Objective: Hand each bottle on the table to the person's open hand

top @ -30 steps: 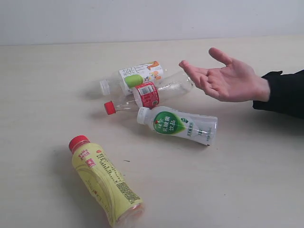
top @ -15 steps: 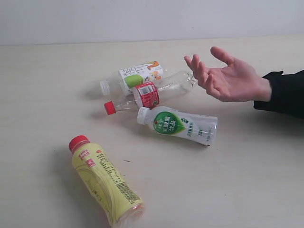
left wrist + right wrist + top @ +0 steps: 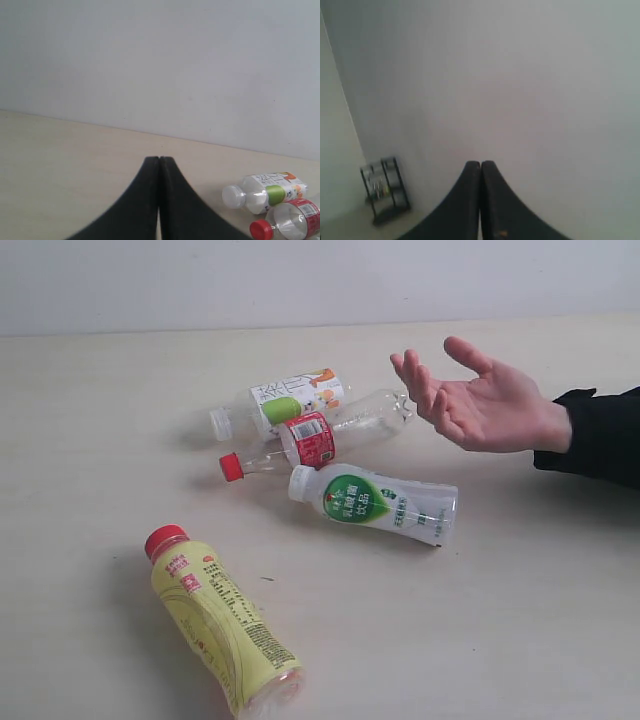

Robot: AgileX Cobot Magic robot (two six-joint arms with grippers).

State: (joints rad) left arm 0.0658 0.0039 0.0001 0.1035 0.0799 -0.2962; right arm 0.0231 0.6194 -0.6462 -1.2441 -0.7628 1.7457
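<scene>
The left claw is clenched on nothing, its jaws pressed flat together, low over the bench and facing the far edge. No bottle has gone over yet: all four lie on their sides.

Furthest left, toward the near edge, lies the yellow-label bottle. It has a clear base, with a red cap pointing to the far-left corner, and sits well apart from the rest. It looks the easiest first pick for this arm: part the jaws wide, come down across the middle of the body rather than the cap, and close square so it cannot roll.

Mid-bench, three crowd together. The fruit-print bottle lies nearest the far edge. The clear red-label bottle lies just beside it, perhaps touching. The green-and-white bottle has its white cap right by that red label. Lifting one will likely nudge its neighbours, so a slow, straight-up lift suits.

Past them, reaching in from the right edge, the person's open hand waits palm up above the bench, fingers spread.

The right claw is also clenched and empty, pointed at a bare wall.
</scene>
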